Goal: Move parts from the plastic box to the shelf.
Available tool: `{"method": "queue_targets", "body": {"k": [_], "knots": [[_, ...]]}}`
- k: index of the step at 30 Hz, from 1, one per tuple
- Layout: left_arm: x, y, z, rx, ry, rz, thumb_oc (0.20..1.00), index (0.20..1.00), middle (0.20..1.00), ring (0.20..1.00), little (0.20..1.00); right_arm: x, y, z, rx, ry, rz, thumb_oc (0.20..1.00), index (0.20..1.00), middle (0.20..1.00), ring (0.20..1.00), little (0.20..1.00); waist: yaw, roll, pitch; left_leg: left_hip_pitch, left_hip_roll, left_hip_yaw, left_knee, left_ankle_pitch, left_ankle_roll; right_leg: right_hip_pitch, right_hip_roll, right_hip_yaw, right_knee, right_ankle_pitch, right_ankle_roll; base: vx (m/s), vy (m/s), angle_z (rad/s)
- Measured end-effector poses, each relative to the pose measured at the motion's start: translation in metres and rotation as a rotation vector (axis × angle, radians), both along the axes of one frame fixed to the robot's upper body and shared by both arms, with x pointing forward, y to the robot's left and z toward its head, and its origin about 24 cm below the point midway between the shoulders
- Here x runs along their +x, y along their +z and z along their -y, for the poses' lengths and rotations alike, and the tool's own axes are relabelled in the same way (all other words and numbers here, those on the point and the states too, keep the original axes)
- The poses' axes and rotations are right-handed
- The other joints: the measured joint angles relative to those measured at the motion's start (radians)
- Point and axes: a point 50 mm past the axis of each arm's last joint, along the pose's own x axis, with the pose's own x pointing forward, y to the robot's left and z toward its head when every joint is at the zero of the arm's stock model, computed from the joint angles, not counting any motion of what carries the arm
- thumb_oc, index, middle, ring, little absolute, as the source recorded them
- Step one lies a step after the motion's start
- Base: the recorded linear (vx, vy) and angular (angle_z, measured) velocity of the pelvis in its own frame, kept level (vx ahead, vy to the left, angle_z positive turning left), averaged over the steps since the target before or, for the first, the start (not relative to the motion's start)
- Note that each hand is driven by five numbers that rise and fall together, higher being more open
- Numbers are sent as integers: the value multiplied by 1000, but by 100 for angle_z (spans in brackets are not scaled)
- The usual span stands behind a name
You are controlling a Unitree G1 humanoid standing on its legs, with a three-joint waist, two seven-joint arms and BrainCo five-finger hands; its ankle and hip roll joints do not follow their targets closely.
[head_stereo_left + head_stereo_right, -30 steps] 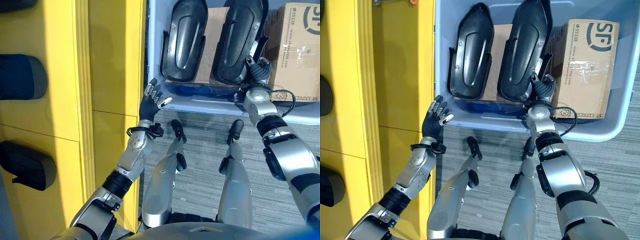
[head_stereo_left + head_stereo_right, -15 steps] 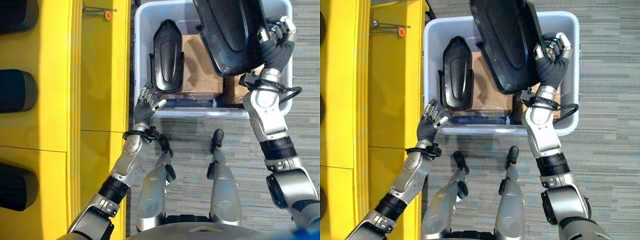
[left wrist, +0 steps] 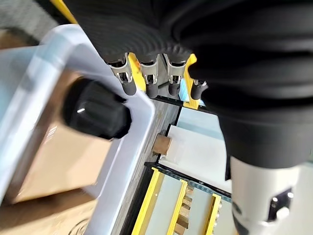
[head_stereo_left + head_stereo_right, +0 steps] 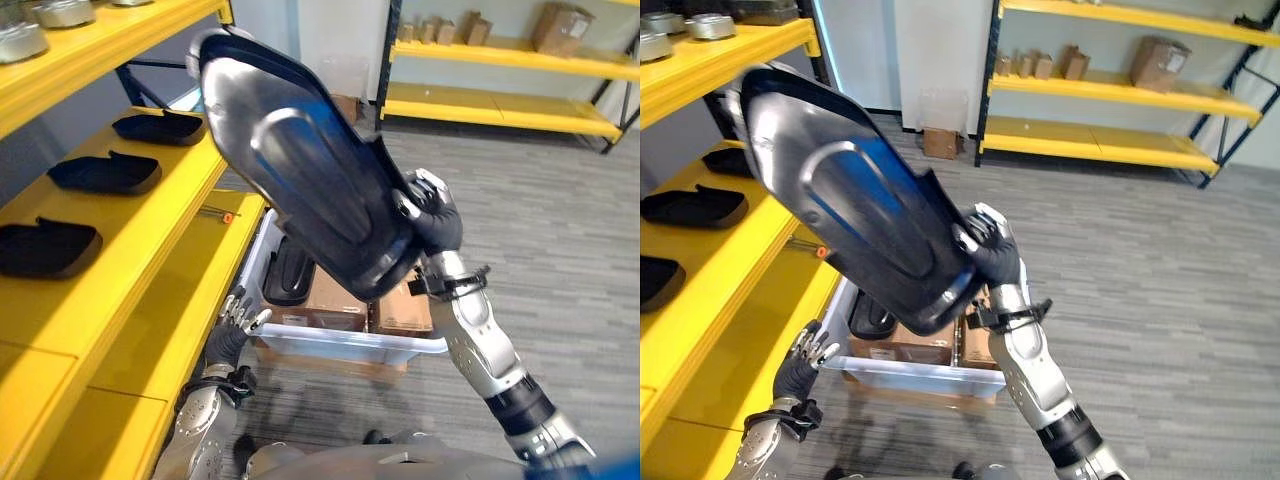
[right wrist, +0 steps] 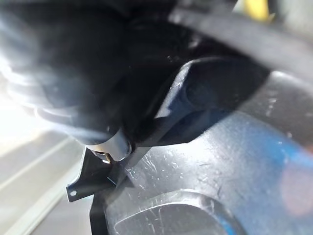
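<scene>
Black moulded plastic dominates the head views: a large, glossy part (image 4: 310,195) is held up in the air, tilted, its upper end reaching over the front edge of the yellow shelf (image 4: 130,250) and its lower end above the plastic box (image 4: 340,345). The right robot hand (image 4: 432,215) holds it by its lower right edge, the fingers curled round the rim; the right wrist view shows the same scratched dark part (image 5: 205,186) close against that hand.

Below it, the pale plastic box stands on the grey floor just beside the shelf. Inside lie another black part (image 4: 290,272) at the shelf side and two brown cardboard boxes (image 4: 335,295) next to it.

The left robot hand (image 4: 235,325) is low, near the box's near left corner and beside the shelf edge, fingers relaxed and spread, holding nothing. Its own wrist view shows the dark-tipped fingers (image 3: 149,88) straight, in a row over the box rim (image 3: 142,105).

On the yellow shelf surface three black parts (image 4: 105,172) lie in a row, well apart from each other. Grey metal pieces (image 4: 20,40) sit on the shelf level above. More yellow shelving (image 4: 500,90) with small cardboard boxes stands against the far wall.
</scene>
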Motion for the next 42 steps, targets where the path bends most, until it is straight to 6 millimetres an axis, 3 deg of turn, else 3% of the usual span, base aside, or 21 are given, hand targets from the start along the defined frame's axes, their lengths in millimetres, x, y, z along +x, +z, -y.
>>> {"method": "queue_targets", "body": {"k": [2, 5, 6, 7, 8, 9, 10, 12, 16, 18, 20, 21, 24, 29, 30, 31, 33, 34, 35, 38, 42], "knots": [[14, -10, 18, -29, -71, -32, 1000, 1000, 1000, 1000, 1000, 3, -3, 17, -15, -48, -18, 200, 200, 200, 200, 200, -18, 0, 38, -107, -25, 70, 91, 6, -30, 40, -41, -155, -67, 30, -60, -185, -66, 167], [21, -6, 6, 18, -85, -28, 1000, 1000, 1000, 1000, 1000, 1, -10, 24, -34, -61, -47, 200, 200, 200, 200, 200, 1, -57, 82, -153, -15, 80, 306, -20, -59, 65, -74, -206, -197, 116, -86, -132, 15, 95], [25, -3, 5, 16, -77, -12, 1000, 1000, 1000, 1000, 1000, 1, -12, 29, -47, -72, -54, 200, 200, 200, 200, 200, -27, -49, 109, -154, 16, 63, 442, -45, -60, 111, -73, -238, -278, 150, -38, -66, 161, 91], [28, -2, 6, 10, -77, -1, 1000, 1000, 1000, 1000, 1000, 1, -12, 33, -42, -89, -58, 200, 200, 200, 200, 200, -42, -32, 124, -116, 12, 34, 431, -56, -65, 121, -74, -242, -301, 112, 79, -69, 215, 95], [33, 2, 14, -18, -80, 27, 1000, 1000, 1000, 1000, 1000, 5, -11, 41, -46, -115, -59, 200, 200, 200, 200, 200, -28, 15, 140, -86, 50, -21, 435, -92, -60, 82, -84, -220, -154, 57, 128, -29, 219, 92], [40, 14, 18, -25, -96, 83, 1000, 1000, 1000, 1000, 1000, 5, -8, 49, -28, -143, -52, 200, 200, 200, 200, 200, -49, 19, 141, -85, 60, -70, 457, -150, -81, 38, -178, -149, 91, 7, 78, -31, 239, 126], [48, 21, 22, -32, -110, 117, 1000, 1000, 1000, 1000, 1000, 5, -9, 54, -12, -168, -61, 200, 200, 200, 200, 200, -75, 7, 148, -62, 62, -72, 415, -188, -70, 40, -204, -147, 101, -63, 32, 0, 368, 179], [62, 32, 29, -28, -144, 166, 1000, 1000, 1000, 1000, 1000, 4, -9, 60, 16, -204, -66, 200, 200, 200, 200, 200, -78, 36, 146, -28, 50, -19, 266, -207, -62, -10, -220, -185, 60, -14, 123, 71, 415, 127], [78, 47, 30, -8, -167, 228, 1000, 1000, 1000, 1000, 1000, 4, -6, 66, 25, -233, -62, 200, 200, 200, 200, 200, -67, 29, 250, 27, -96, 37, 216, -278, -28, -50, -314, -193, 31, 69, 135, 112, 380, 67], [77, 48, 28, -3, -164, 229, 1000, 1000, 1000, 1000, 1000, 4, -6, 66, 23, -228, -62, 200, 200, 200, 200, 200, -32, 44, 273, -37, -107, 36, 229, -291, -4, -59, -351, -249, 4, 77, 149, 99, 224, 12], [78, 52, 22, 20, -165, 241, 1000, 1000, 1000, 1000, 1000, 4, -7, 66, 24, -231, -68, 200, 200, 200, 200, 200, -14, 19, 286, -86, -139, 31, 277, -304, 12, -79, -458, -211, 215, 40, 141, 120, 234, 50], [76, 55, 12, 56, -157, 248, 1000, 1000, 1000, 1000, 1000, 4, -8, 62, 41, -226, -74, 200, 200, 200, 200, 200, -5, -36, 278, -131, -179, 12, 323, -321, 20, -10, -505, -217, 156, 22, 158, 147, 236, 64], [77, 60, -8, 96, -89, 257, 1000, 1000, 1000, 1000, 1000, 8, 3, 50, 82, -191, -39, 200, 200, 200, 200, 200, 47, -48, 307, -209, -181, -1, 413, -372, 62, 50, -496, -271, -8, 134, 213, 157, 243, 21], [79, 64, -12, 107, -57, 271, 1000, 1000, 1000, 1000, 1000, 8, 3, 49, 89, -198, -35, 200, 200, 200, 200, 200, 29, -91, 300, -295, -282, -22, 512, -477, 140, 101, -559, -294, -112, 302, 249, 191, 346, 44], [78, 62, -13, 113, -55, 265, 1000, 1000, 1000, 1000, 1000, 7, 2, 48, 96, -200, -43, 200, 200, 200, 200, 200, -2, -87, 300, -307, -323, -42, 515, -488, 163, 98, -597, -273, -84, 346, 245, 364, 564, 93], [76, 58, -14, 119, -51, 249, 1000, 1000, 1000, 1000, 1000, 2, 0, 47, 101, -194, -51, 200, 200, 200, 200, 200, -40, -79, 295, -295, -384, -63, 501, -500, 205, 66, -636, -119, -36, 444, 225, 294, 436, 97], [77, 55, -16, 120, -37, 242, 1000, 1000, 1000, 1000, 1000, -8, 0, 44, 96, -159, -39, 200, 200, 200, 200, 200, -46, -54, 279, -246, -450, -105, 342, -435, 242, -62, -522, 175, 75, 320, 232, 240, 194, 53], [78, 54, -15, 110, -29, 242, 1000, 1000, 1000, 1000, 1000, -11, 1, 44, 93, -148, -33, 200, 200, 200, 200, 200, -70, -28, 276, -201, -463, -120, 234, -380, 247, -91, -420, 217, 66, 251, 252, 205, 24, 15], [79, 54, -11, 92, -24, 254, 1000, 1000, 1000, 1000, 1000, -11, 0, 44, 90, -144, -33, 200, 200, 200, 200, 200, -69, -9, 283, -131, -480, -132, 133, -355, 251, -116, -365, 116, -1, 190, 245, 276, -125, 72], [80, 47, 1, 89, -47, 234, 1000, 1000, 1000, 1000, 1000, -13, -3, 59, 37, -178, -39, 200, 200, 200, 200, 200, -139, 19, 287, -53, -508, -189, 95, -341, 209, -174, -294, 124, -315, 322, 242, 283, -154, 79], [76, 41, 3, 88, -64, 203, 1000, 1000, 1000, 1000, 1000, -14, -3, 62, 23, -181, -37, 200, 200, 200, 200, 200, -152, 17, 286, 3, -528, -236, 90, -352, 192, -190, -291, 223, -395, 450, 227, 260, -209, 79]]}}
